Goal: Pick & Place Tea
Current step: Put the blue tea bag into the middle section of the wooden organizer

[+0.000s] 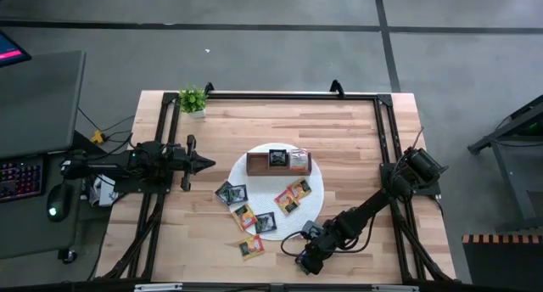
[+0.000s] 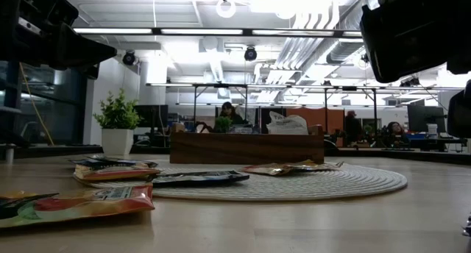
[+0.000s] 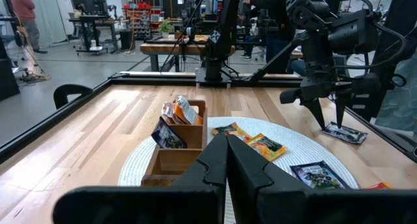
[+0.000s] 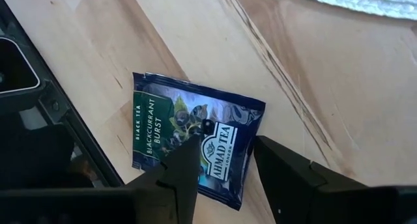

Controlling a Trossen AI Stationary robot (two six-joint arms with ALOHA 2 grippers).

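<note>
Dark blue, glossy and printed with berries, the blackcurrant tea sachet [image 4: 195, 136] lies flat on the wooden bench [image 4: 293, 74], skewed, beneath the right claw [image 4: 225, 162], parted; left claw [image 3: 227, 160] clenched.

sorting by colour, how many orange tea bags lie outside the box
4 bags: two together on the mat, one at its edge, one on the wood. more may be hidden

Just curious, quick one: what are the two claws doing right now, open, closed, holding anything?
Left gripper: shut, empty, waiting left of the wooden box.
Right gripper: open, fingers either side of a dark tea sachet lying on the table, not gripping it.
</note>
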